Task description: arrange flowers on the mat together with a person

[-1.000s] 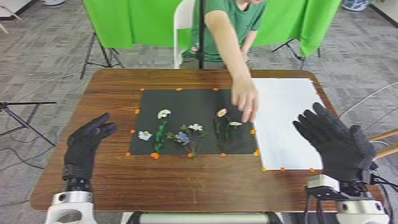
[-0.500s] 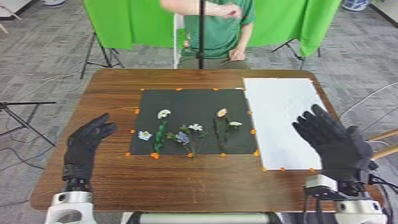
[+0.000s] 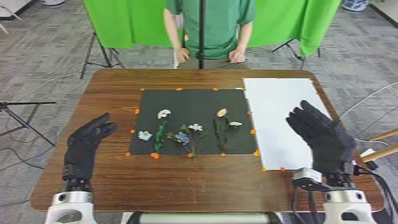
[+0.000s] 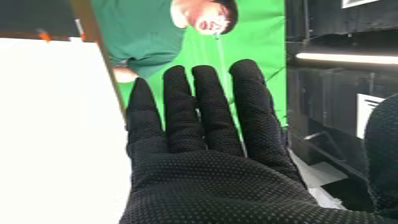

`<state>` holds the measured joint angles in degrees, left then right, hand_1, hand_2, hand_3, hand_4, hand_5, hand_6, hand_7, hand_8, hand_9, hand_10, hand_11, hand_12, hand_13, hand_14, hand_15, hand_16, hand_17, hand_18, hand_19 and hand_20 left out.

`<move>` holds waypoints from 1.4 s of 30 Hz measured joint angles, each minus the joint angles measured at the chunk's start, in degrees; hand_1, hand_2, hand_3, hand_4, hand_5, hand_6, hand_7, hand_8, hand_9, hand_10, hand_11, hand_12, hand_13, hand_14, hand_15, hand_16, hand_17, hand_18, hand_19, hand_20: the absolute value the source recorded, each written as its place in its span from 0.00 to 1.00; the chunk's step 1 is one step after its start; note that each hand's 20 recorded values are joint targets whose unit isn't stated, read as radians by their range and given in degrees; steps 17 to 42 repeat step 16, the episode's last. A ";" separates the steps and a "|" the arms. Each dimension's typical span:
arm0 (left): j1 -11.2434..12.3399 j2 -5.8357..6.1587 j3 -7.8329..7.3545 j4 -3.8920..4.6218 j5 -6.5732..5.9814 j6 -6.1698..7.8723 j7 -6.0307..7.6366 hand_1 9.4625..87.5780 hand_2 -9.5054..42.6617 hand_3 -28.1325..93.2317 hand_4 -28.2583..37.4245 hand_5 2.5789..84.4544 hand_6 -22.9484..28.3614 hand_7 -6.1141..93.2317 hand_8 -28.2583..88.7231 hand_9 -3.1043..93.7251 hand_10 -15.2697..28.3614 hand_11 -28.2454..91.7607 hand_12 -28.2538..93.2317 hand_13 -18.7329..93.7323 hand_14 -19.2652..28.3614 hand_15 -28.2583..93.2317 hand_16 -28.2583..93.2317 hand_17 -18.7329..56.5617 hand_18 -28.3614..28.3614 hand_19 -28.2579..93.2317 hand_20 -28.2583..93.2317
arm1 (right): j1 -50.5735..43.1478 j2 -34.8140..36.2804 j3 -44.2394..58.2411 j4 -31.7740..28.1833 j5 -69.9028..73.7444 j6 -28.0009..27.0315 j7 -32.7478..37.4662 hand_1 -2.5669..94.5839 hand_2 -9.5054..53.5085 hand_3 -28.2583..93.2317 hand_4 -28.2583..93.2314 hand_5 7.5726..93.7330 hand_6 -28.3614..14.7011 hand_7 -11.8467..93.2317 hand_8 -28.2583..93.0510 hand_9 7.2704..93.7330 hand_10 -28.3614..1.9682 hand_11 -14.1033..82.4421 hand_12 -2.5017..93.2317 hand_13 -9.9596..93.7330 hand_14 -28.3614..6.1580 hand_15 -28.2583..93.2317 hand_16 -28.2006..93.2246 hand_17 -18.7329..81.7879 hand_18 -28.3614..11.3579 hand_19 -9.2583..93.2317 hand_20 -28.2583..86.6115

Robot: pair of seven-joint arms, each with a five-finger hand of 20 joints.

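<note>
The dark mat (image 3: 184,100) lies flat on the desk (image 3: 213,182); on it lie small flowers (image 3: 163,114), white, bluish and pale peach, several stems pointing near.

The white left arm (image 3: 71,202) ends in a black fabric-gloved left hand (image 3: 83,145), fingers relaxed; the white right arm's (image 3: 347,202) black fabric-gloved right hand (image 3: 327,145) extends straight fingers.

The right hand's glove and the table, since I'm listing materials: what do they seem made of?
The right hand's glove looks like matte black fabric, with a fine dotted texture; the fibre is unclear. The table seems wood, or a wood-look laminate, smooth-finished: brown with streaky grain.
</note>
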<state>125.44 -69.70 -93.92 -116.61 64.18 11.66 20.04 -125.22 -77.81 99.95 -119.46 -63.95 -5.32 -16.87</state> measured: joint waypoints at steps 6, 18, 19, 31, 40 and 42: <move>-0.04 -0.06 0.03 0.01 0.22 -0.15 0.00 0.24 0.00 0.79 0.11 0.56 0.54 0.18 0.19 0.55 0.66 0.40 0.35 0.55 0.74 0.39 0.23 0.42 0.69 0.30 0.39 | 2.03 -0.03 0.00 0.32 0.21 -0.19 0.00 0.05 0.25 0.85 0.07 0.42 0.63 0.18 0.17 0.40 0.46 0.19 0.16 0.41 0.46 0.32 0.35 0.38 0.32 0.13 0.49; 0.03 -0.20 0.17 0.01 0.68 -0.17 0.00 0.24 0.00 0.79 0.11 0.56 0.54 0.18 0.19 0.55 0.66 0.40 0.35 0.55 0.75 0.39 0.23 0.42 0.69 0.30 0.39 | 2.14 -0.17 0.28 0.30 0.28 -0.54 0.02 0.05 0.24 0.85 0.07 0.43 0.63 0.18 0.17 0.40 0.46 0.19 0.16 0.42 0.47 0.32 0.35 0.38 0.32 0.13 0.49; 0.03 -0.20 0.17 0.01 0.68 -0.17 0.00 0.24 0.00 0.79 0.11 0.56 0.54 0.18 0.19 0.55 0.66 0.40 0.35 0.55 0.75 0.39 0.23 0.42 0.69 0.30 0.39 | 2.14 -0.17 0.28 0.30 0.28 -0.54 0.02 0.05 0.24 0.85 0.07 0.43 0.63 0.18 0.17 0.40 0.46 0.19 0.16 0.42 0.47 0.32 0.35 0.38 0.32 0.13 0.49; 0.03 -0.20 0.17 0.01 0.68 -0.17 0.00 0.24 0.00 0.79 0.11 0.56 0.54 0.18 0.19 0.55 0.66 0.40 0.35 0.55 0.75 0.39 0.23 0.42 0.69 0.30 0.39 | 2.14 -0.17 0.28 0.30 0.28 -0.54 0.02 0.05 0.24 0.85 0.07 0.43 0.63 0.18 0.17 0.40 0.46 0.19 0.16 0.42 0.47 0.32 0.35 0.38 0.32 0.13 0.49; 0.03 -0.20 0.17 0.01 0.68 -0.17 0.00 0.24 0.00 0.79 0.11 0.56 0.54 0.18 0.19 0.55 0.66 0.40 0.35 0.55 0.75 0.39 0.23 0.42 0.69 0.30 0.39 | 2.14 -0.17 0.28 0.30 0.28 -0.54 0.02 0.05 0.24 0.85 0.07 0.43 0.63 0.18 0.17 0.40 0.46 0.19 0.16 0.42 0.47 0.32 0.35 0.38 0.32 0.13 0.49; 0.03 -0.20 0.17 0.01 0.68 -0.17 0.00 0.24 0.00 0.79 0.11 0.56 0.54 0.18 0.19 0.55 0.66 0.40 0.35 0.55 0.75 0.39 0.23 0.42 0.69 0.30 0.39 | 2.14 -0.17 0.28 0.30 0.28 -0.54 0.02 0.05 0.24 0.85 0.07 0.43 0.63 0.18 0.17 0.40 0.46 0.19 0.16 0.42 0.47 0.32 0.35 0.38 0.32 0.13 0.49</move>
